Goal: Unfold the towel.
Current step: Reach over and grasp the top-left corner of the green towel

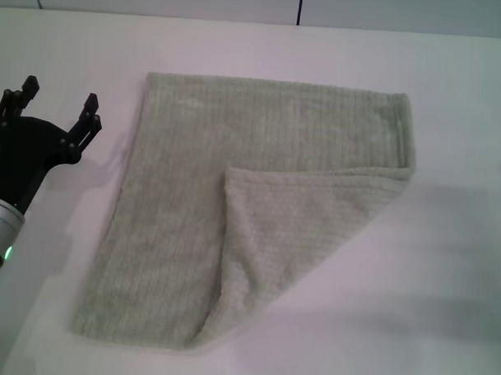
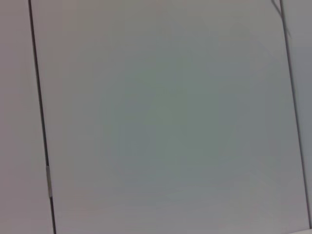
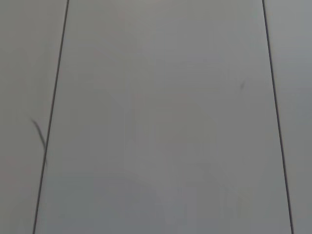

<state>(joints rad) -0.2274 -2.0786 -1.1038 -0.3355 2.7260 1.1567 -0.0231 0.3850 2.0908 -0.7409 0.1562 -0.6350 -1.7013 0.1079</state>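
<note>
The towel (image 1: 193,177), pale sage-green ribbed terry cloth, lies flat on the white table (image 1: 444,309) in the head view. Its near right corner is folded over diagonally onto the middle, forming a triangular flap (image 1: 290,230) whose tip reaches toward the towel's centre. My left gripper (image 1: 60,107) is open and empty, just left of the towel's far left edge, above the table. My right gripper is out of view. Both wrist views show only pale wall panels with dark seams.
The table's far edge meets a wall with dark seams (image 1: 299,8) at the top of the head view. Bare table surface lies to the right of and in front of the towel.
</note>
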